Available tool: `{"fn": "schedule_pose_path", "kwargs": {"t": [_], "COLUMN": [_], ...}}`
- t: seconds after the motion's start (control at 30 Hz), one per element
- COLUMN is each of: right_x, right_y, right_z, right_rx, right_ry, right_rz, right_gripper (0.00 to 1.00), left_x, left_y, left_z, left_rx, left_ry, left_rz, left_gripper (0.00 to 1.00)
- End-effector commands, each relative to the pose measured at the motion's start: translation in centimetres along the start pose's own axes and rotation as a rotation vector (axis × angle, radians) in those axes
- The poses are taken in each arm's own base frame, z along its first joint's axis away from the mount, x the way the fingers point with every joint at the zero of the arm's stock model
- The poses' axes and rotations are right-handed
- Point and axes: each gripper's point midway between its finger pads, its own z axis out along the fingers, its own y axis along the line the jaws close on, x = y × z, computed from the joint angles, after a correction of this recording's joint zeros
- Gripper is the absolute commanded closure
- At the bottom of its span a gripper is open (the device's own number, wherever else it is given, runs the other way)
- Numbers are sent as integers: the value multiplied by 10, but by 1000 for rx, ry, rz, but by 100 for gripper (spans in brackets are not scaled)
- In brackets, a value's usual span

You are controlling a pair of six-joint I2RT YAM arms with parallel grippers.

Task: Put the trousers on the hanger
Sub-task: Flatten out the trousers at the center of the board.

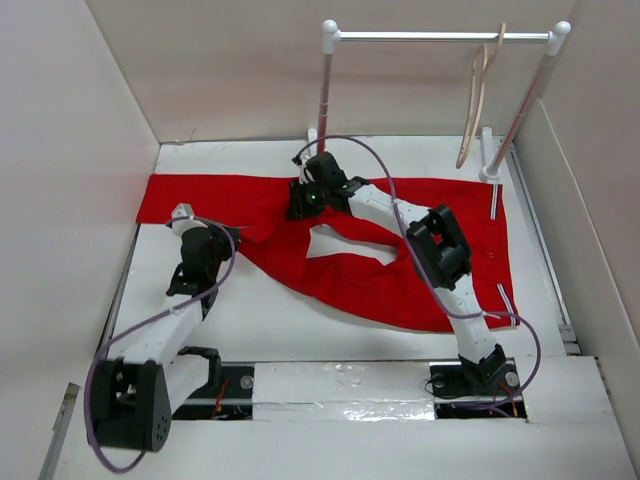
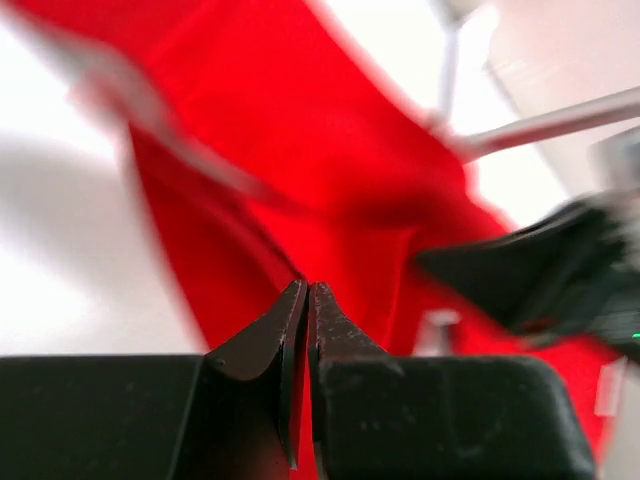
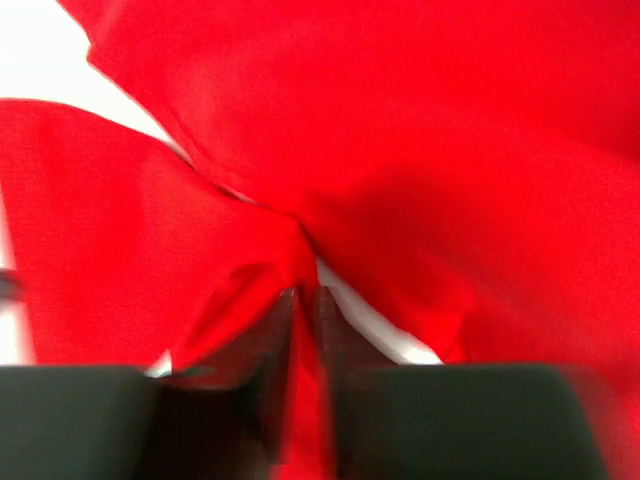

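Trousers [image 1: 440,290]: one pair, spread on table [image 1: 300,330], long axis left-right. One hanger [image 1: 478,110] hangs from rack [image 1: 440,36], far right. Left gripper [image 2: 305,292] and right gripper [image 3: 303,297] both pinch cloth.

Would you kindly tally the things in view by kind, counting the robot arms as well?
red trousers: 1
wooden hanger: 1
rack: 1
robot arms: 2, the left arm and the right arm
total: 5
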Motion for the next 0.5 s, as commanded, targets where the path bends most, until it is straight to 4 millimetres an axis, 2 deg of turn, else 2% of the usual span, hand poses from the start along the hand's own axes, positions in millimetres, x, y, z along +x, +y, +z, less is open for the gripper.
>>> {"fn": "schedule_pose_path", "kwargs": {"t": [0.0, 0.03, 0.07, 0.1, 0.13, 0.17, 0.2, 0.23, 0.27, 0.3, 0.33, 0.37, 0.4, 0.43, 0.47], "right_x": [-41, -56, -35, -39, -49, -18, -17, -5, -7, 21, 31, 43, 76, 87, 109], "right_y": [46, 58, 50, 55, 76, 68, 71, 80, 97, 90, 89, 110, 102, 102, 114], "right_z": [-48, -73, -77, -89, -122, -124, -138, -147, -177, -176, -183, -198, -195, -199, -199], "right_rx": [-86, -95, -78, -90, -115, -103, -109, -114, -137, -122, -89, -112, -79, -54, -65], "right_ry": [-130, -183, -153, -190, -254, -211, -246, -251, -305, -277, -283, -294, -224, -219, -183], "right_rz": [-68, -83, -70, -77, -96, -82, -88, -97, -114, -110, -119, -166, -171, -185, -215], "right_gripper": [60, 40, 30, 25, 14, 12, 12, 12, 11, 11, 14, 18, 24, 45, 52], "left_x": [-60, -80, -91, -102, -123, -134, -143, -162, -172, -177, -188, -193, -197, -203, -206], "left_y": [-62, -74, -81, -86, -98, -105, -110, -120, -127, -130, -138, -141, -144, -149, -150], "left_z": [-32, -55, -67, -81, -108, -122, -135, -161, -174, -184, -203, -213, -220, -235, -240], "left_rx": [176, 209, 225, 234, 261, 275, 284, 302, 320, 324, 341, 348, 358, 378, 384], "left_ry": [-157, -218, -249, -282, -343, -371, -398, -447, -475, -487, -514, -529, -540, -562, -569], "left_rz": [-68, -83, -92, -99, -113, -115, -115, -108, -102, -88, -85, -79, -75, -77, -79], "left_gripper": [100, 100, 100, 100, 100, 100, 100, 100, 100, 100, 100, 100, 100, 100, 100]}}
